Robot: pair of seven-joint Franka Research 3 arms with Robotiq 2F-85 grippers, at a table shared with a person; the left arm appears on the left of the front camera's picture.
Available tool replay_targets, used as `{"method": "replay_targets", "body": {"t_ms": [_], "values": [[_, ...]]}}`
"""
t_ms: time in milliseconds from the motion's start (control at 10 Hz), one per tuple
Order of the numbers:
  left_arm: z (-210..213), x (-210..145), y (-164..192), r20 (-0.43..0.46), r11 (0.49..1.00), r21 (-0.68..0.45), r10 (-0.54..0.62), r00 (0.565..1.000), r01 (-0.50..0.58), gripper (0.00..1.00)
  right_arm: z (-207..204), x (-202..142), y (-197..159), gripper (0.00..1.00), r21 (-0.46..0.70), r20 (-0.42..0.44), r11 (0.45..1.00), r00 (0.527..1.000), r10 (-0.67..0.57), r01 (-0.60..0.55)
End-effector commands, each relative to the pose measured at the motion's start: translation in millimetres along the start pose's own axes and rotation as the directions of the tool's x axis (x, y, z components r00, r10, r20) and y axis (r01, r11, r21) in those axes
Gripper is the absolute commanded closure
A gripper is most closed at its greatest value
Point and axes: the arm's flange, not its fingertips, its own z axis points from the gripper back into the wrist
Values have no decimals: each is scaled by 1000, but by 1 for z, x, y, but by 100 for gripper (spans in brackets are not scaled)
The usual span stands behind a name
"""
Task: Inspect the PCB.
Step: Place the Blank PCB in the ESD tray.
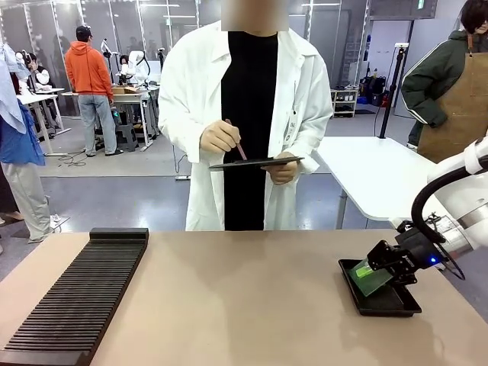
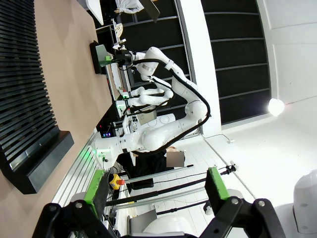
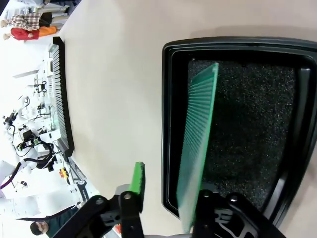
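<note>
PCB [image 3: 198, 144] — thin green board, tilted, its lower edge inside the black tray [image 1: 379, 303] at the table's [image 1: 244, 305] right side, its upper part rising over the tray's rim.
Right pincer [image 1: 374, 268] — released; in the right wrist view the jaws stand apart, 1 finger [image 3: 138, 179] clear of the board, the other just beside or touching its lower corner.
Left pincer [image 2: 158, 191] — spread wide, grasping nothing, raised away from the table.
Risk: the board looks propped rather than lying flat; a nudge from a finger could tip it onto the tray's foam or over the rim onto the table. A re-grasp on the slanted edge could slip.
Surroundings: ribbed black rack [image 1: 76, 297] at the table's left, well apart. Person [image 1: 248, 114] at the far side, 1 hand [image 1: 219, 137] with a pen over a clipboard [image 1: 255, 162]. Nothing lies between tray and person.
</note>
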Motion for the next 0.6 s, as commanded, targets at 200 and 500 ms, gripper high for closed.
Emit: {"method": "replay_targets", "body": {"t_ms": [200, 500], "values": [[2, 3, -4, -1, 1000, 10, 11, 1000, -11, 0, 6, -12, 22, 0, -102, 33, 995, 999, -9, 12], [2, 3, -4, -1, 1000, 10, 11, 1000, -11, 0, 14, -16, 30, 0, -131, 69, 991, 997, -18, 27]]}}
